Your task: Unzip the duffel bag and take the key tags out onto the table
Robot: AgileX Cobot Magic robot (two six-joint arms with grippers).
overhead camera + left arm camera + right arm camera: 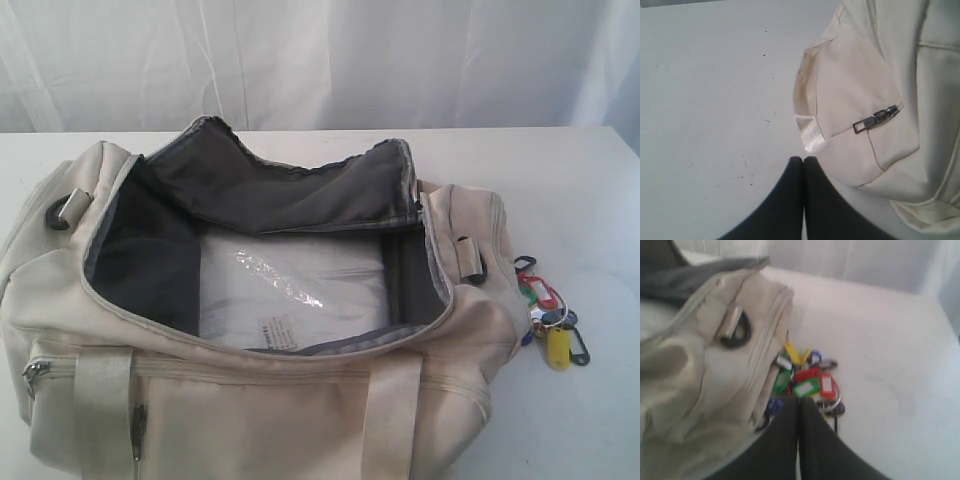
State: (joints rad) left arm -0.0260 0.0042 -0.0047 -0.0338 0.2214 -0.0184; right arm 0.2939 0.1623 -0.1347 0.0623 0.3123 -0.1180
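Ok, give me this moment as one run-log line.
duffel bag: unzipped, open | key tags: on table beside duffel bag | left end effector: nearly shut | right end effector: shut, empty, over key tags

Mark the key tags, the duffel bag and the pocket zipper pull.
key tags [557,346]: exterior view, on the yellow tag.
duffel bag [250,410]: exterior view, on its cream front panel.
zipper pull [874,119]: left wrist view, mid-length of the metal pull.
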